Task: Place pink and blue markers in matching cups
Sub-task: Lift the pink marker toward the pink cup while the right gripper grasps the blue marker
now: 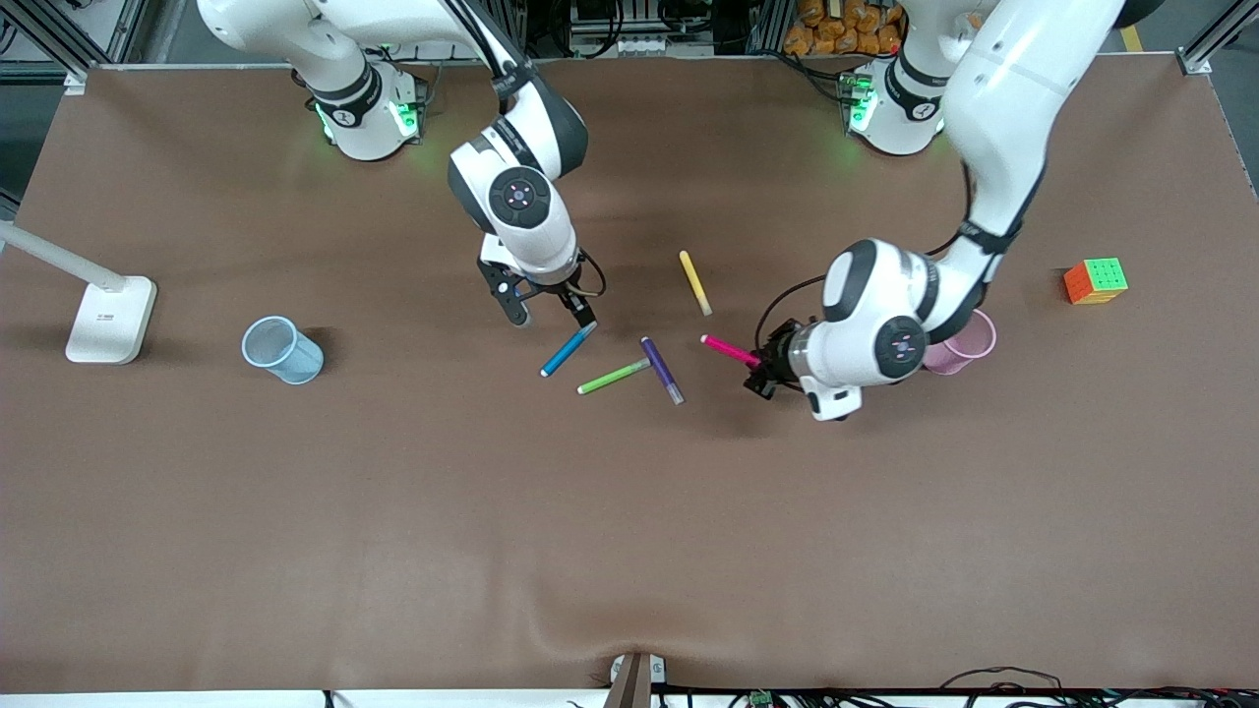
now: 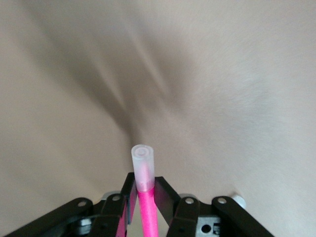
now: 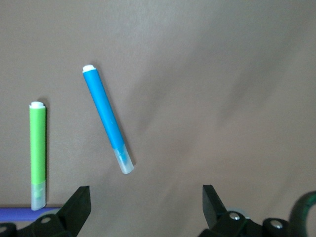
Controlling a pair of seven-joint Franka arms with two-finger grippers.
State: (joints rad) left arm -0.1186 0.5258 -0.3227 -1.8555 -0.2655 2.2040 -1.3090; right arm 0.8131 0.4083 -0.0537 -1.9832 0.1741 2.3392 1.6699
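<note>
Your left claw (image 2: pixel 143 197) pinches the light, slick pink marker (image 1: pixel 730 350) near its cap. Your right claw (image 1: pixel 547 313) hangs spread over the blue marker (image 3: pixel 107 118); take it mid-barrel.

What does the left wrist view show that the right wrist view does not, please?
Only the left wrist view shows the pink marker, clamped between the left gripper's fingers with its clear cap pointing outward. Only the right wrist view shows the blue marker, the green marker and a sliver of the purple marker lying on the table, framed by the open right gripper. Both show the same brown table surface.
</note>
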